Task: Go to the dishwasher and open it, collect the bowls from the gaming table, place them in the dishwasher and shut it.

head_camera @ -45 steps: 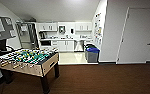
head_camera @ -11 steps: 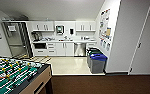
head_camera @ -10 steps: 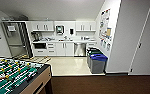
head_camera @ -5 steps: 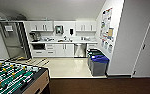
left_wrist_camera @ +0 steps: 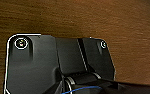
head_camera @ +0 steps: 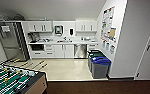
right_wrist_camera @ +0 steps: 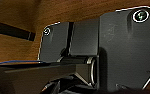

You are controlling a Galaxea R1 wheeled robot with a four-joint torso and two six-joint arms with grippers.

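Head view puts me short of the kitchenette: dishwasher [head_camera: 80,50] shut, no bowls gathered. I can't tell either end effector's state.

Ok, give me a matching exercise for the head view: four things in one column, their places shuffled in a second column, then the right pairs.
Things:
1. dishwasher
2. fridge
3. foosball table
4. bins

Places:
A. near left corner of the picture
B. on the floor by the right wall
C. under the counter, steel front
D. far left of the kitchen

Pairs: 1-C, 2-D, 3-A, 4-B
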